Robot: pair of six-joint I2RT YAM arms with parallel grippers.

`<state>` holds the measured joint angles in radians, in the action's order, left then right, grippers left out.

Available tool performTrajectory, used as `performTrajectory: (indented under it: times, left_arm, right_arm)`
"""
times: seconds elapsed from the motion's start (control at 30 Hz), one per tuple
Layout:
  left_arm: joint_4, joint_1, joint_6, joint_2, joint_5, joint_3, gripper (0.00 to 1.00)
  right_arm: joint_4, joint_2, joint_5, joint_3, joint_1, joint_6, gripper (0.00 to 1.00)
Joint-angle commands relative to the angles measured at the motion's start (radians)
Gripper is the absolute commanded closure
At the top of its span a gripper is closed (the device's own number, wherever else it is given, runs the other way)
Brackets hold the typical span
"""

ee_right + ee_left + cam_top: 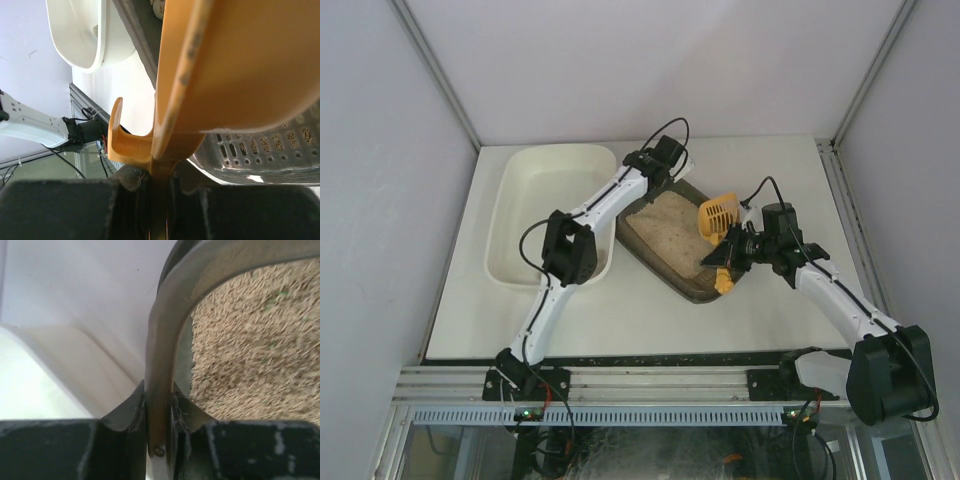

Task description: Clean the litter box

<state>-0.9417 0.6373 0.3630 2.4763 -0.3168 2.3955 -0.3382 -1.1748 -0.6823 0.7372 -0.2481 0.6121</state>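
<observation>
The litter box (692,293) is a dark tray of beige litter (665,232) lying at an angle mid-table. My left gripper (657,168) is at the box's far corner. In the left wrist view the left gripper (160,412) is shut on the box's thick rim (161,335), one finger on each side, with litter (250,340) to the right. My right gripper (731,256) is shut on the handle of a yellow slotted scoop (717,214) held over the box's right side. The right wrist view shows the right gripper (160,177) pinching the scoop (225,65).
A large white tub (510,215) stands to the left of the litter box, touching or nearly touching it. It also shows as the white tub (65,365) and the white tub (97,35) in the wrist views. White walls enclose the table's back and sides.
</observation>
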Motion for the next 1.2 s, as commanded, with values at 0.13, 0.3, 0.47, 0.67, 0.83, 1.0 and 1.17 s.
performTrajectory:
  times: [0.13,0.3,0.47,0.67,0.83,1.0,1.17]
  left_arm:
    - [-0.049,-0.023,-0.045,-0.054,0.017,-0.030,1.00]
    - [-0.121,-0.028,-0.258,-0.123,-0.056,-0.095,1.00]
    - [-0.260,-0.034,-0.509,-0.183,-0.080,-0.154,1.00]
    - [-0.324,-0.031,-0.753,-0.266,-0.072,-0.216,1.00]
    - [-0.258,-0.019,-0.836,-0.330,0.110,-0.219,1.00]
    - [-0.167,0.005,-1.046,-0.382,0.256,-0.286,1.00]
    - [-0.113,0.046,-1.244,-0.407,0.322,-0.379,1.00]
  right_arm:
    - [0.071,0.010,0.004,0.002,0.004,0.032,1.00]
    - [0.058,0.035,0.024,0.003,0.004,0.035,1.00]
    - [0.078,0.065,0.030,0.003,0.008,0.045,1.00]
    - [0.108,0.108,0.060,0.002,0.009,0.065,1.00]
    - [0.108,0.148,0.080,-0.011,0.009,0.073,1.00]
    - [0.099,0.210,0.104,-0.019,0.010,0.083,1.00]
    - [0.090,0.283,0.112,-0.018,0.030,0.109,1.00]
